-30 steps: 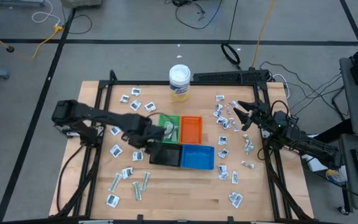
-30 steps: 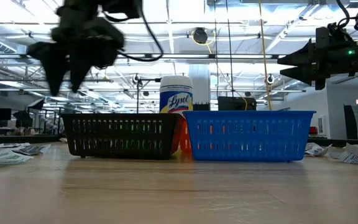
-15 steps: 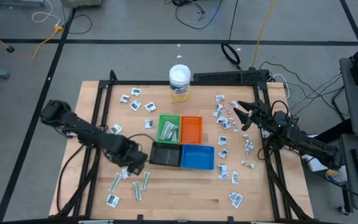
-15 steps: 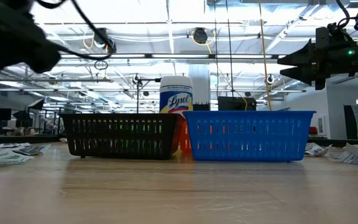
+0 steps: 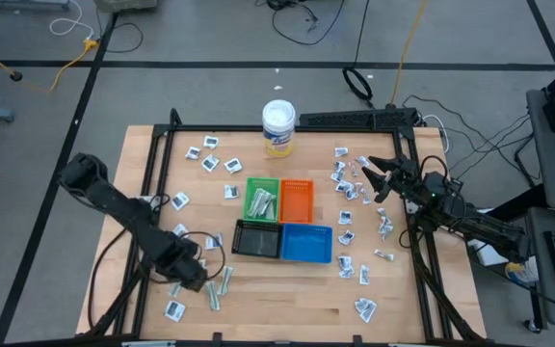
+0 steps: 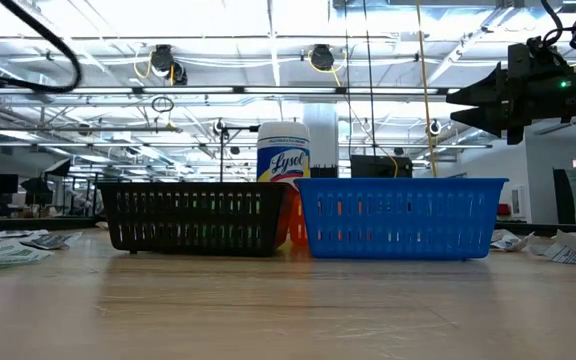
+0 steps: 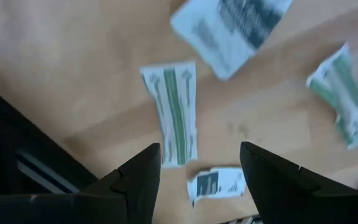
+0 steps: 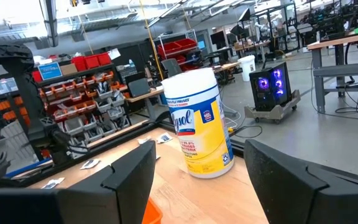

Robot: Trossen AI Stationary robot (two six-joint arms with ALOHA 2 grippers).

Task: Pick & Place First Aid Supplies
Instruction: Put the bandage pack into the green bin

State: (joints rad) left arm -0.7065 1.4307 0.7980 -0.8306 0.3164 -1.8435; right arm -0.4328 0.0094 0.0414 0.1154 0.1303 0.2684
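First aid supplies lie scattered flat on the wooden table: white-grey packets (image 5: 179, 234) and slim pale strips (image 5: 226, 280). My left gripper (image 5: 191, 275) hangs open over the near left part of the table, pointing steeply down. In its wrist view a green-striped strip (image 7: 174, 115) and a small packet (image 7: 216, 183) lie below the gap between the fingers (image 7: 201, 158), untouched. A few strips lie in the green tray (image 5: 251, 185). My right gripper (image 5: 379, 180) waits open and about level above the table's right side, with nothing between its fingers (image 8: 197, 180).
Orange (image 5: 297, 200), black (image 5: 257, 239) and blue (image 5: 306, 244) trays join the green one in a block at the table's middle. A white-lidded, yellow-labelled tub (image 5: 278, 127) stands at the far edge. More packets (image 5: 347, 190) lie under and beside the right arm.
My left gripper has swung from above the green tray toward the table's near left corner and come down, turning as it went. It now hangs over the strips and packets there. Its fingers stay as far apart as before.
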